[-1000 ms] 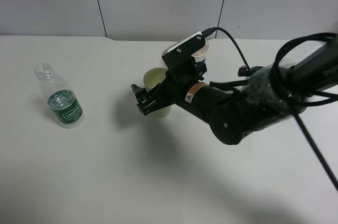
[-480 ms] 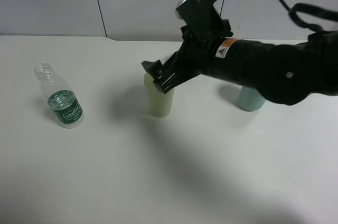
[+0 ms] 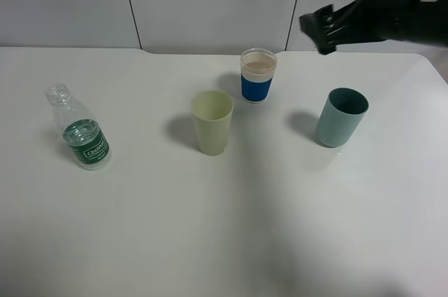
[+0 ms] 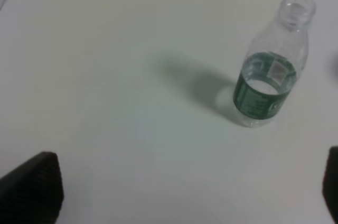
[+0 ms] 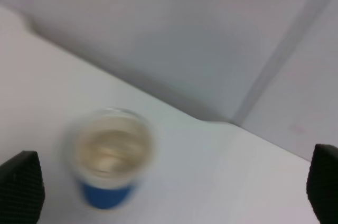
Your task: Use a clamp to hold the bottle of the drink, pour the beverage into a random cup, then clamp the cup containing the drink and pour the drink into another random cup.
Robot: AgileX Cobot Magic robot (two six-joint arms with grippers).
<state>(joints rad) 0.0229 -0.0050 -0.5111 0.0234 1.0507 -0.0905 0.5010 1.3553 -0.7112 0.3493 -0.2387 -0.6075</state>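
Observation:
The bottle (image 3: 78,131), clear with a green label and no cap, stands upright at the table's left; the left wrist view shows the bottle (image 4: 269,83) ahead of my left gripper (image 4: 182,184), whose black fingertips (image 4: 33,186) sit far apart and empty. The white cup with a blue band (image 3: 257,76) stands at the back middle with pale brownish liquid inside. A pale yellow-green cup (image 3: 213,122) stands in front of it. My right gripper (image 3: 320,28) hangs high at the back right, open and empty, with the blue-banded cup (image 5: 110,156) below it.
A teal-green tumbler (image 3: 340,117) stands upright to the right of the blue-banded cup, under the right arm. The white table (image 3: 210,227) meets a grey panelled wall (image 3: 203,3) at the back.
The right arm has lifted away from the yellow-green cup and drawn back up to the right. It has uncovered the blue-banded cup and the teal tumbler. The bottle and cups have not moved.

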